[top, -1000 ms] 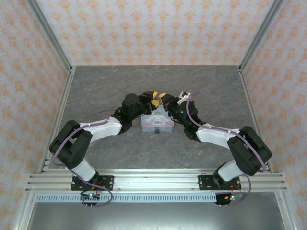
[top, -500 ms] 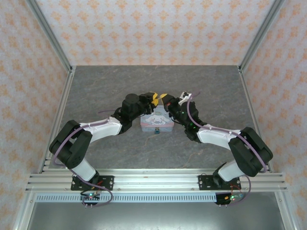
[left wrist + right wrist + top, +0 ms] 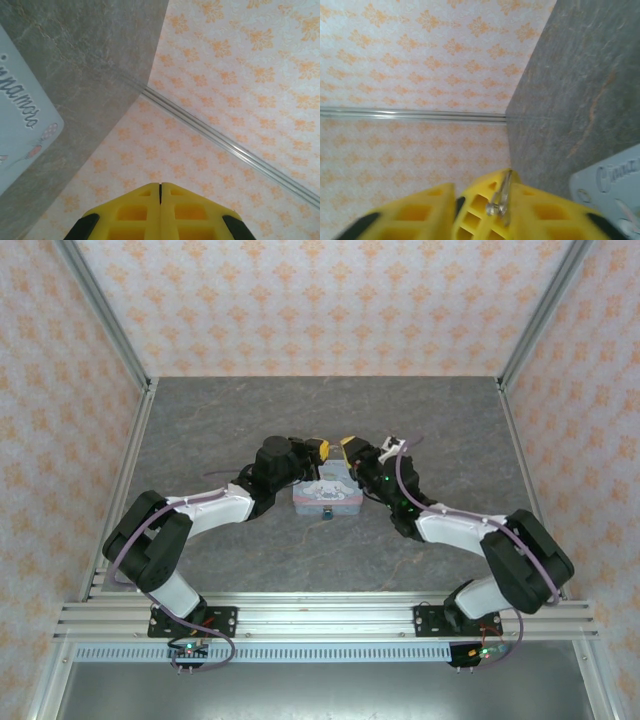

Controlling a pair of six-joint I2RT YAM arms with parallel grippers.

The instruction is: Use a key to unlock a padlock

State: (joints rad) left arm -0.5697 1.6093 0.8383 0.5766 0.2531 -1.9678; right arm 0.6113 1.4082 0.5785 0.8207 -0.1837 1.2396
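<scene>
At mid-table, the box [image 3: 327, 492] lies flat with the padlock [image 3: 327, 512] touching its near edge, both where they were a second ago. The left gripper [image 3: 320, 449] hangs over the box's far left corner. In its wrist view the yellow fingers [image 3: 135, 212] are pressed together with nothing seen between them. The right gripper [image 3: 348, 445] hangs over the far right corner. It has shifted slightly right since the earlier frames, so the two yellow tips, which were touching then, now stand just apart. Its wrist view shows the jaws opening, with the key [image 3: 502, 196] between them, a thin sliver upright at the fingertips, above the grey table [image 3: 200, 420].
</scene>
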